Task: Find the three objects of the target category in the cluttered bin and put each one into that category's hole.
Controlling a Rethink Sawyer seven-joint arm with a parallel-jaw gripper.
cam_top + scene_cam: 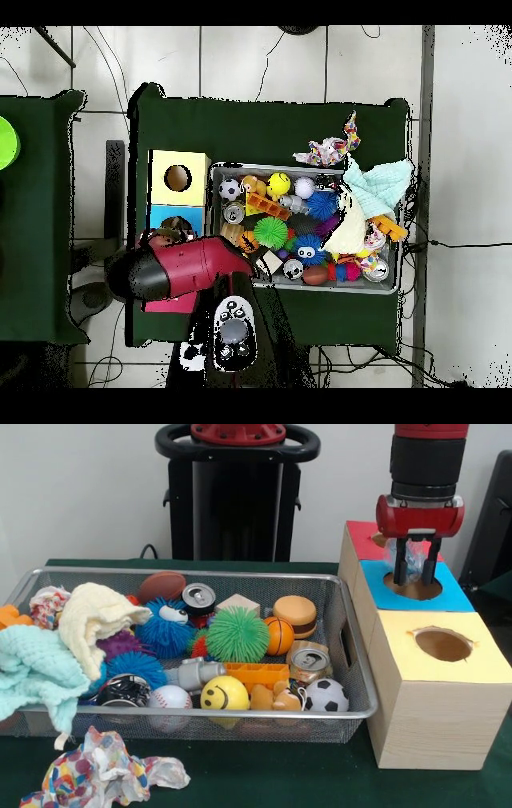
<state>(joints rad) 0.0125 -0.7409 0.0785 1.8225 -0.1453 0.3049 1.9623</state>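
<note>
Above the row of boxes, the gripper point(415, 572) hangs with its fingers apart around a crinkled clear plastic piece point(411, 558), seemingly nearer the blue-topped box's hole point(413, 587) than the red-topped box point(364, 538), and such light, crushable, slippery film is best pinched at a firmer fold.

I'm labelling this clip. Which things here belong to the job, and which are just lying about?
Job: wire bin, clear plastic piece held in the gripper, blue-topped box.
Lying about: drink can, smiley ball, green cloth, paper wad, red-topped box, yellow-topped box.
</note>
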